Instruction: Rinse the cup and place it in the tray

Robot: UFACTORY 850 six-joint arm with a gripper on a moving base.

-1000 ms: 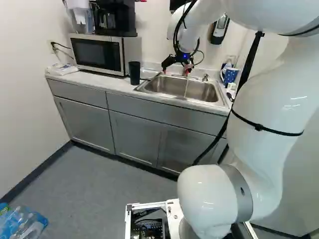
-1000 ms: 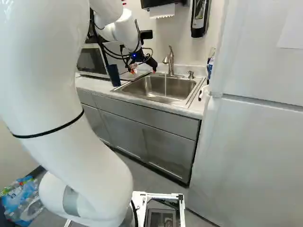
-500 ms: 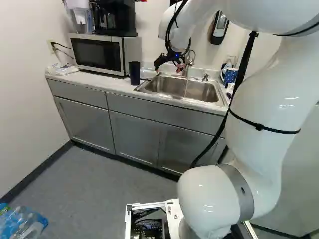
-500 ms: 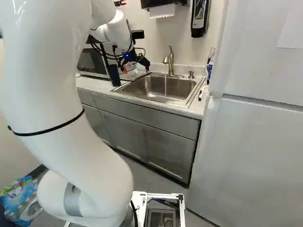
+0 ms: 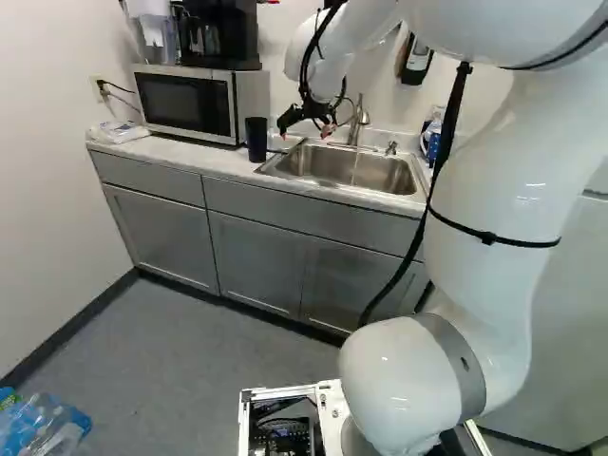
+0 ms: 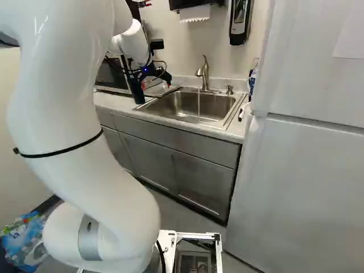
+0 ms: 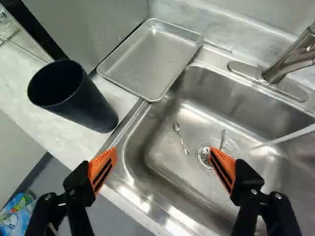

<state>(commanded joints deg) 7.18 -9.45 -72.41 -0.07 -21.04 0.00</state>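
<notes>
The tall, dark navy tumbler (image 7: 93,108) stands upright, mouth up, on the pale tabletop (image 7: 49,130) just beside the stainless steel sink (image 7: 189,184). You have it there, I'd judge, so that the carry into the water is short. The shallow silver metal tray (image 7: 152,61) lies near it, along the sink's edge, probably so a wet cup can drip close to the basin. The curved metal faucet (image 7: 290,59) pours a thin stream, ready for the rinse.

Your black gripper (image 7: 163,154) has its jaws wide apart, with nothing held. The tumbler is outside them, ahead and off past the orange-padded finger over the sink's near edge; the tray is farther ahead. Picking up the cup looks like your next step: bring the jaws across and straddle it before closing. Come in off-centre and you could knock it over.
</notes>
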